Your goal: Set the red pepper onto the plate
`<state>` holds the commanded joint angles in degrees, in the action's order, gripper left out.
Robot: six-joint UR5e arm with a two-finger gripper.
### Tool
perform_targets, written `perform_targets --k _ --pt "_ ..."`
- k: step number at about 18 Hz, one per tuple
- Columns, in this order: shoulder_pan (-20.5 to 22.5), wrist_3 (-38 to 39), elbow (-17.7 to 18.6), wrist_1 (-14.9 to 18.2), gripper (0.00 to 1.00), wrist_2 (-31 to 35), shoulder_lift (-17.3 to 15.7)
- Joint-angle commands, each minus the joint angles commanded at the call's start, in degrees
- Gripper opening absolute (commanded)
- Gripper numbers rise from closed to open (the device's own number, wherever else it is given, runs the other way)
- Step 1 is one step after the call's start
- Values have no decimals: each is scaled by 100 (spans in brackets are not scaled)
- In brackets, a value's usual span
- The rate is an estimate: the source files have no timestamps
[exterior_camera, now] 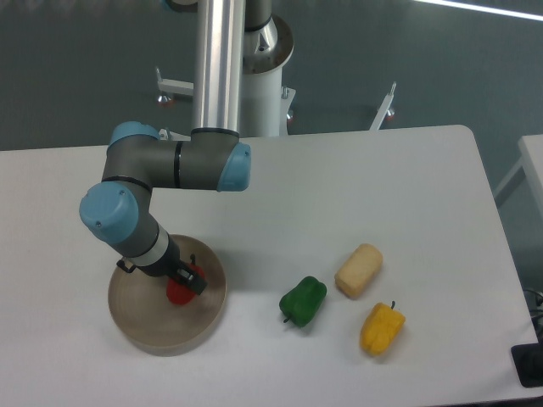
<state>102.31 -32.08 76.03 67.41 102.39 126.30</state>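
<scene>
Red pepper (179, 293) sits on the beige plate (153, 326), directly beneath the jaws (188, 281) and touching them. Whether the jaws pinch it or stand spread cannot be told, since the wrist hides most of them. Well off to the jaws' left on the white counter (382, 186) lie a green pepper (304, 301), a pale tan block (358, 270) and a yellow pepper (382, 328), each apart from its neighbours.

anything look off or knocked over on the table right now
Nothing stands out. The red pepper sits inside the plate under the gripper. The green pepper, yellow pepper and beige block lie apart on the table, intact, with nothing spilled.
</scene>
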Motion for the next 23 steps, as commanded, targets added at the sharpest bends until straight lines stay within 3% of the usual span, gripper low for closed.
perform_targets --k 3,8,14,19,23 --pt "9 0 -18 35 99 0 -193" --pt "87 -157 -44 88 99 -9 -492" --pt "877 -1211 237 79 99 -79 -966" --pt "1967 -3046 255 53 99 -544 -1187" --pt "2276 -3357 369 9 99 -677 -1222"
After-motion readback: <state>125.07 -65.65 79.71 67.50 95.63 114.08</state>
